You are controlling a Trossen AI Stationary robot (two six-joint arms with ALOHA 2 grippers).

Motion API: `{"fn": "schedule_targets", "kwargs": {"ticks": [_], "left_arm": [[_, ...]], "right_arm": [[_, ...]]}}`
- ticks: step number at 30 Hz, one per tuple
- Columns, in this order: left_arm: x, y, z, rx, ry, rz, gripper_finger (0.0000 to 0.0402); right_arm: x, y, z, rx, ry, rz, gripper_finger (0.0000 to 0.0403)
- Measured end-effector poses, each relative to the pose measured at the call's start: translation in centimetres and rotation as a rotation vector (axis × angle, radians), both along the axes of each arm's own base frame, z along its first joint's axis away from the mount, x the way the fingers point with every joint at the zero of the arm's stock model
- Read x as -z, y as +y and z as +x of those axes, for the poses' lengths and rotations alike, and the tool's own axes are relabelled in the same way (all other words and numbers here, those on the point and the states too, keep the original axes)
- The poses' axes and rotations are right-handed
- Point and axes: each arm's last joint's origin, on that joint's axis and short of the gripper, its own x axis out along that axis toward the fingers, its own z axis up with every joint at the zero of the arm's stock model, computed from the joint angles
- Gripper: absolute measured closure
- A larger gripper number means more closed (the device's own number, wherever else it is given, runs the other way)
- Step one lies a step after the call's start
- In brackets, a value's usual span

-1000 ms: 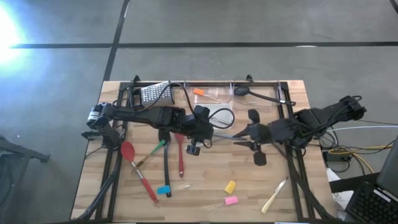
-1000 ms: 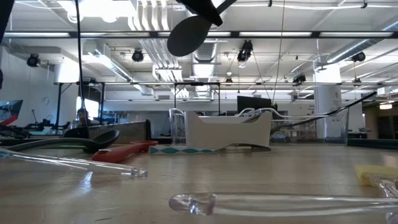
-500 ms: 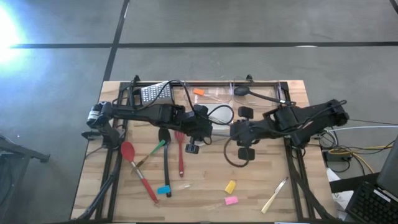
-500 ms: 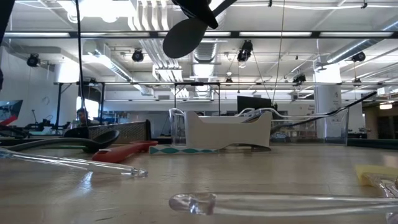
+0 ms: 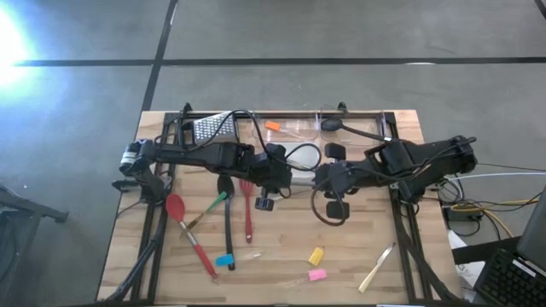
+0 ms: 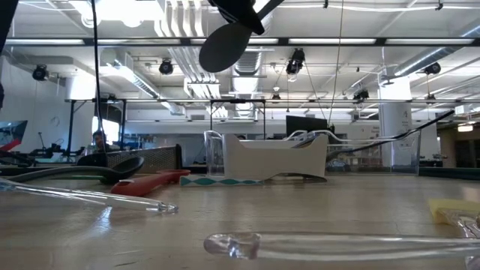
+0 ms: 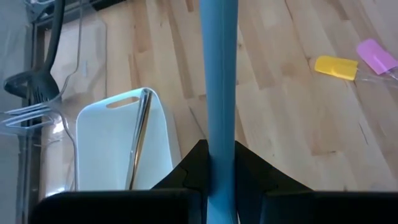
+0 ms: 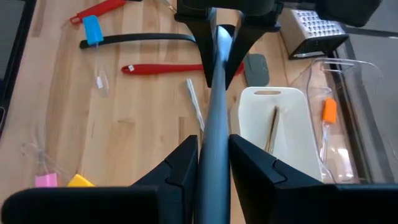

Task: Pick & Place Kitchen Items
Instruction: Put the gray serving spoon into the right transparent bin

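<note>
A grey long-handled spoon hangs in the air between my two grippers over the table's middle. Its handle (image 5: 304, 180) runs from my left gripper (image 5: 286, 176) to my right gripper (image 5: 324, 181), and its dark head (image 6: 229, 45) shows high in the low view. Both grippers are shut on the handle. Under them a white square tray (image 5: 303, 158) holds a thin stick (image 8: 272, 127). Red spatulas (image 5: 247, 209), a black spoon (image 5: 228, 230), and blue (image 5: 225, 260), yellow (image 5: 316, 255) and pink (image 5: 316, 275) pieces lie on the wood. My left gripper pinches the spoon's handle (image 7: 219, 146) between its two fingers, at the end near the grey head (image 8: 256, 68). The fingers slant down toward the table's right and lie along the handle. The spoon is lifted clear. My right gripper has the handle's other end (image 8: 214, 146) between its two fingers (image 8: 186, 168), slanting down from the table's right and lying along it. The handle runs straight on from them to my left gripper (image 8: 219, 37).
A steel grater (image 5: 205, 128) stands at the back left. Clear bins along the far edge hold an orange piece (image 5: 273, 126) and a black slotted spoon (image 5: 354, 130). A wooden stick (image 5: 375, 269) lies near the front right corner. A red spatula (image 5: 188, 230) lies front left.
My right gripper has gone toward the table's left, a little way along the spoon's handle toward my left gripper, and has tipped further down. The spoon has stayed in the air where it was.
</note>
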Motion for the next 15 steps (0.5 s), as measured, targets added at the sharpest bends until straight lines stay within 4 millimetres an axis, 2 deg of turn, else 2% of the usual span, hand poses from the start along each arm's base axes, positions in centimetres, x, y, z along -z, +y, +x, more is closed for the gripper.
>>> {"fn": "schedule_targets", "kwargs": {"ticks": [8,15], "left_arm": [[0.07,0.01,-0.04,-0.008,0.006,-0.007,0.0358],[0.08,0.01,0.03,-0.008,0.002,-0.006,0.0358]], "right_arm": [[0.23,-0.02,-0.01,-0.002,0.013,-0.009,0.0353],[0.32,-0.06,-0.14,-0.025,0.034,-0.033,0.0354]]}}
